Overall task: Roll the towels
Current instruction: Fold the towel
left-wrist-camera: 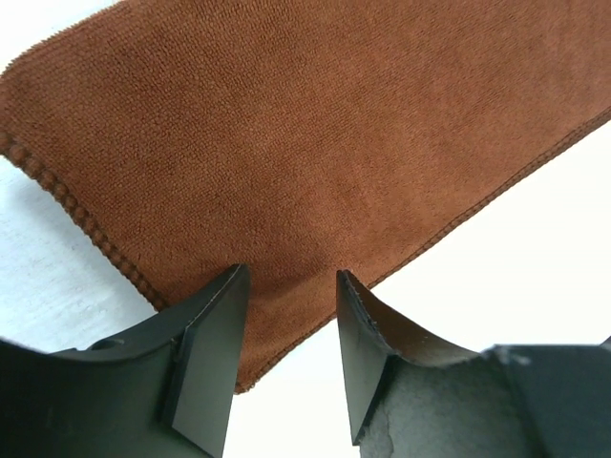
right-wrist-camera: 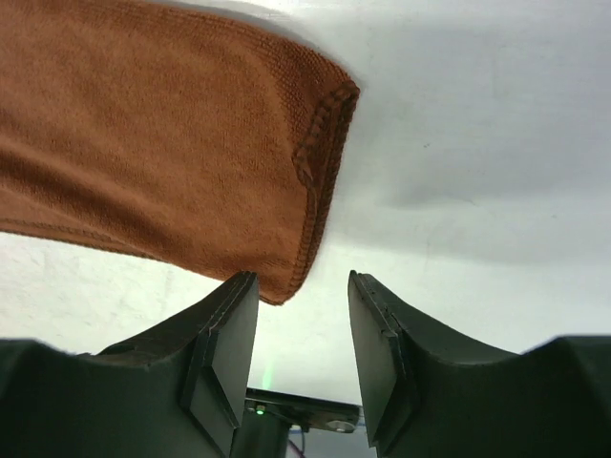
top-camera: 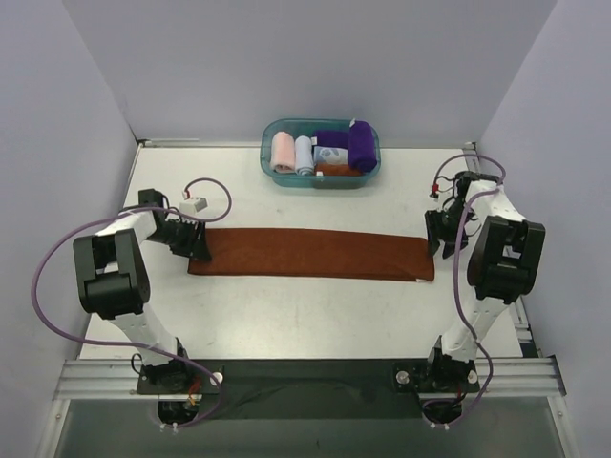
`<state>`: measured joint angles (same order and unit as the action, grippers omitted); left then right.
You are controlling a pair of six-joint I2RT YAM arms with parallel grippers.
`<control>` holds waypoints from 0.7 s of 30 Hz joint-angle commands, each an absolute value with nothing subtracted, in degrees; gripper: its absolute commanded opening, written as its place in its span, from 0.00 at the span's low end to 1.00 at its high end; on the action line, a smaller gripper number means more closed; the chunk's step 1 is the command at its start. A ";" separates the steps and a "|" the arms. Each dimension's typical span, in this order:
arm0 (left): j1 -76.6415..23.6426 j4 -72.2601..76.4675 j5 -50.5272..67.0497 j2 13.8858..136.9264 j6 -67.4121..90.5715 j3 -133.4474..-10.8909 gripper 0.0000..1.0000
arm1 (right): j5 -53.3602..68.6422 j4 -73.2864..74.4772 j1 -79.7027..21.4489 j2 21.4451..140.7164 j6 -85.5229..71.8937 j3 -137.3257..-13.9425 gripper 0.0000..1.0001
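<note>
The rust-brown towel lies flat on the table as a long folded strip running left to right. It fills the left wrist view and shows in the right wrist view. My left gripper is open over the towel's left end, holding nothing. My right gripper is open just off the towel's right end, holding nothing. The deep purple towel sits rolled in the teal basket.
The teal basket at the back centre also holds pink, pale blue and patterned cloth rolls. A small white box on a cable lies behind the left gripper. A metal rail runs along the near edge.
</note>
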<state>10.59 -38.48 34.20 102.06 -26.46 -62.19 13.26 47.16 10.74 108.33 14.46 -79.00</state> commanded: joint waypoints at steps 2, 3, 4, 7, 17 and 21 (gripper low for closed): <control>10.81 -37.27 35.68 98.09 -25.40 -63.46 0.53 | 12.31 48.96 10.11 111.17 9.32 -79.45 0.42; 10.72 -37.18 35.77 97.82 -25.31 -63.46 0.54 | 11.87 48.17 10.11 111.62 8.79 -79.54 0.43; 10.81 -37.00 35.68 97.47 -25.23 -63.37 0.54 | 11.60 47.90 10.11 112.06 8.35 -79.54 0.43; 10.72 -36.91 35.25 96.94 -25.14 -63.46 0.54 | 10.99 47.20 10.11 114.08 7.21 -79.80 0.42; 11.34 -34.54 33.57 97.12 -21.98 -63.45 0.57 | 10.02 47.02 9.32 117.60 6.50 -78.84 0.17; 11.78 -34.10 33.93 97.65 -19.78 -64.42 0.57 | 10.11 47.28 9.14 117.69 7.73 -77.96 0.00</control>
